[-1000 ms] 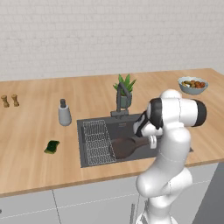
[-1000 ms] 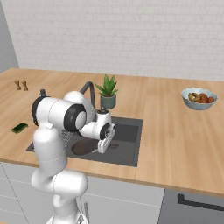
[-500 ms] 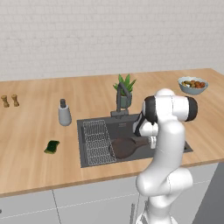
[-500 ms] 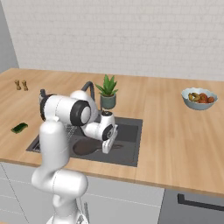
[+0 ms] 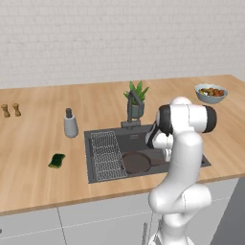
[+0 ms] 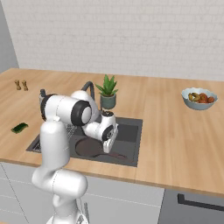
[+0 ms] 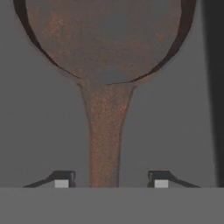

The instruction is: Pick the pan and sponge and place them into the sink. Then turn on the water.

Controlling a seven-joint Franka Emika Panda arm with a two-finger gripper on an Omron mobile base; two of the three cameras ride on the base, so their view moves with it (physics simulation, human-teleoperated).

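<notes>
Pan sits on the sink floor beside the wire rack in the left base view; sponge lies on the counter, well left of the basin.

Right base view: gripper low in the sink, over the pan's handle side.

Hand view: fingertips spread either side of the handle, clear of it, so the pan looks released.

Next move, I'd say: lift clear, fetch the sponge. Faucet isn't running.
</notes>
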